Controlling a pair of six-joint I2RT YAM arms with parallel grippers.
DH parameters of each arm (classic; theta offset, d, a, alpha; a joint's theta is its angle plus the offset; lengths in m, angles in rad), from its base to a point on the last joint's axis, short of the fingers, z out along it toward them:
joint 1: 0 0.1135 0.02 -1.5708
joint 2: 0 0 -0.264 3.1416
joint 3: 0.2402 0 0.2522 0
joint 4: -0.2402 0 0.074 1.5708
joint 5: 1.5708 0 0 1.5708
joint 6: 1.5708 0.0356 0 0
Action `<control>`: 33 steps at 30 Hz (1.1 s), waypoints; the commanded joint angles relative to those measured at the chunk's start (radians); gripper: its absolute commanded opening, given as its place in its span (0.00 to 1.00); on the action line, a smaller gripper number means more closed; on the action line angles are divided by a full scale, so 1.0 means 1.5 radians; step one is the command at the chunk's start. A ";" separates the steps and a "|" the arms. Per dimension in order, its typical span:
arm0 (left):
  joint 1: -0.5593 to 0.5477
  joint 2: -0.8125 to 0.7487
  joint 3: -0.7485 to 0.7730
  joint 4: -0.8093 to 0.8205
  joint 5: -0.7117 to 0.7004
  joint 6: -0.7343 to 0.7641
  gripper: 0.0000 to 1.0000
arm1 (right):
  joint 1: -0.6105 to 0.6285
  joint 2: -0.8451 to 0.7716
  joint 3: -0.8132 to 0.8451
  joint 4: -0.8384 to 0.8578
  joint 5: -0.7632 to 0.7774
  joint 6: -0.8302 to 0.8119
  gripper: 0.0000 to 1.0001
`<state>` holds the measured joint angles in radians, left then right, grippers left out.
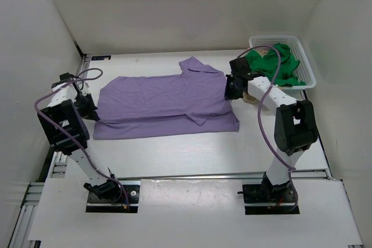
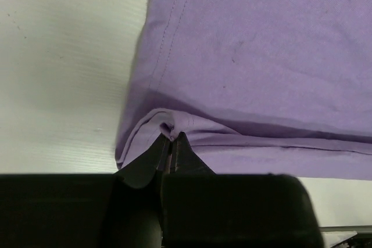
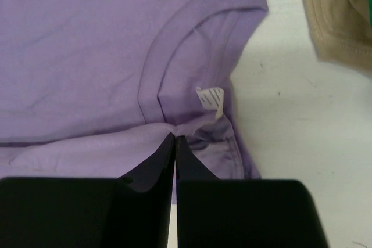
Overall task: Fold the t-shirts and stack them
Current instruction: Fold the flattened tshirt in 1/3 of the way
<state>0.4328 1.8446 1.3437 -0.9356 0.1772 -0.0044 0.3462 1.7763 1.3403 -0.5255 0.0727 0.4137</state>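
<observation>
Broadly, the white counter point(image 1: 174, 155) carries a purple t-shirt point(image 1: 163, 100) spread across mid-frame, partly folded. A basket point(image 1: 273, 38) at upper right holds green shirts point(image 1: 288, 68). The left pincer point(image 2: 172, 143) is clenched on the t-shirt's hem fold, and the right pincer point(image 3: 175, 139) on the fold just below its collar.

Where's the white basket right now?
Top view: the white basket sits at the far right, holding a green shirt, just beyond the right gripper and right of the purple shirt.

No words or numbers can be read. A small white tag point(image 3: 210, 97) sits inside the neck of the purple shirt point(image 3: 87, 45), its print too blurred to read.
</observation>
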 commanded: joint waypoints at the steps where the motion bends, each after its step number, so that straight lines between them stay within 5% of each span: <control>1: -0.003 0.002 0.032 0.004 0.005 0.003 0.11 | -0.008 0.019 0.061 -0.014 -0.003 -0.023 0.00; 4: -0.003 0.017 0.032 0.004 -0.002 0.003 0.12 | -0.008 0.060 0.094 -0.036 -0.003 -0.023 0.00; 6: -0.009 0.032 0.039 0.010 -0.009 0.003 0.22 | -0.008 0.081 0.131 -0.056 0.005 -0.023 0.05; 11: 0.000 0.038 0.088 0.016 -0.035 0.003 0.48 | -0.008 0.114 0.201 -0.104 0.011 -0.035 0.63; 15: 0.028 -0.038 0.096 0.022 -0.053 0.003 0.80 | -0.008 0.027 0.175 -0.126 0.020 -0.008 0.71; 18: 0.030 -0.093 0.024 0.022 -0.068 0.003 1.00 | -0.014 -0.047 0.033 -0.126 0.007 0.024 0.77; 22: 0.030 -0.091 -0.109 0.022 -0.082 0.003 0.99 | -0.014 -0.075 -0.081 -0.126 -0.032 0.043 0.77; 27: 0.017 -0.049 -0.150 0.043 -0.044 0.003 0.90 | -0.036 -0.041 -0.122 -0.097 -0.049 0.059 0.78; 33: -0.004 -0.008 -0.134 0.051 -0.037 0.003 0.60 | -0.053 0.011 -0.135 -0.073 -0.083 0.071 0.68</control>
<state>0.4480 1.8145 1.1286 -0.9073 0.0807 -0.0010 0.2760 1.7828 1.1469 -0.6678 -0.0071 0.4995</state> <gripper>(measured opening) 0.623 0.713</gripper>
